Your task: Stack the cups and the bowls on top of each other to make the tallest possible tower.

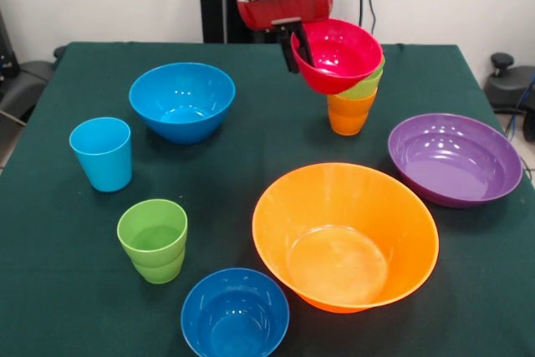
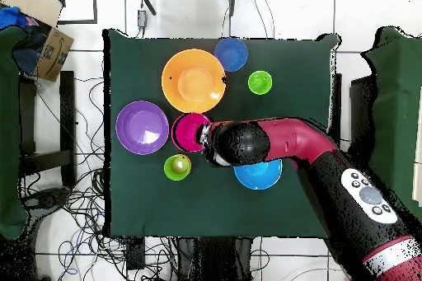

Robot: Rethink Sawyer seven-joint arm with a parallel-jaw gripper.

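The red bowl [image 1: 338, 54] is held by its rim in the claw [image 1: 294, 49], which is closed on it, tilted in the air in front of the tower [image 1: 353, 102] of a lime green cup nested in an orange cup at the far side of the surface [image 1: 251, 135]. Carrying is judged to be in hand; next, the bowl must be levelled, centred and released.

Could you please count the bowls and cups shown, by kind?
Bowls: 5 - red bowl, blue bowl, small blue bowl, purple bowl, large orange bowl
Cups: 4 - light blue cup, stepped green cup, green cup, orange cup
Total: 9
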